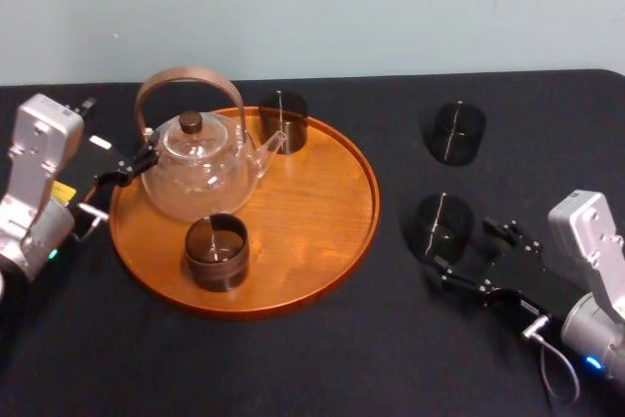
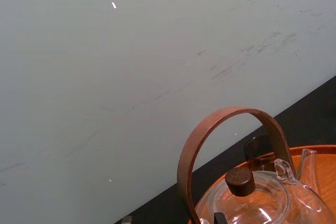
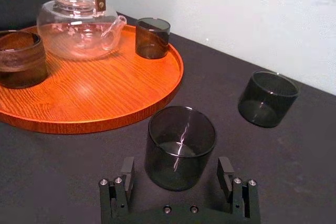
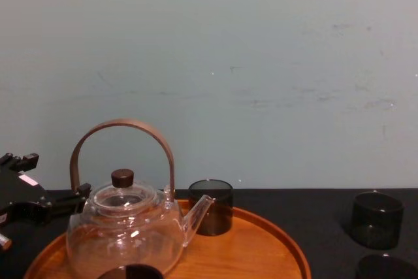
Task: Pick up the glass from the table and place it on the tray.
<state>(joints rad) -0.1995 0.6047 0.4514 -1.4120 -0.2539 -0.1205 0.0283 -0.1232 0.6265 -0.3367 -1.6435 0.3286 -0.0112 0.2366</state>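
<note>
Right wrist view: the glass (image 3: 180, 145) is seen upright on the table (image 3: 294, 171), just off the tray (image 3: 105, 98) rim. It is flanked by the widely spread fingers of the right gripper (image 3: 176, 167). The whole tray is taken in by the head view, where the left gripper (image 1: 122, 175) is found at its left edge, beside the teapot (image 1: 195, 178).

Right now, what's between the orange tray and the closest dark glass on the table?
Nothing. Only bare black table lies between the tray and that glass, as the right wrist view shows.
</note>
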